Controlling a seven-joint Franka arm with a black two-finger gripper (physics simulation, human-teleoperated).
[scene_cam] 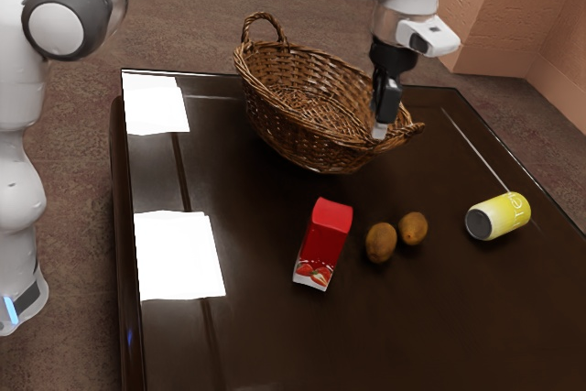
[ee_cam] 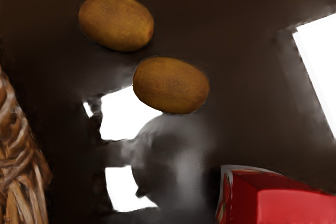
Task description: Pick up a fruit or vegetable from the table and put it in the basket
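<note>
1. Exterior view: the gripper is seen by the rim of the basket; whether it is spread or pressed together cannot be told. Height should be kept until that rim is cleared.
2. Out from the basket, two brown kiwis lie on the table, just beside each other; either would suit the task. The kiwi farther from the carton seems the easier pick, as more room is left around it.
3. The hand should be centred above it, turned so that it is squeezed across its narrow width, and lowered straight down. The neighbouring kiwi could be nudged and rolled, so a slim approach is called for. A low, gentle grip is advised, since a round skin may slip.
4. Beyond that kiwi, the red carton stands near and could be knocked by a wide sweep.
5. Well apart, the yellow can lies on its side and should be avoided.
</note>
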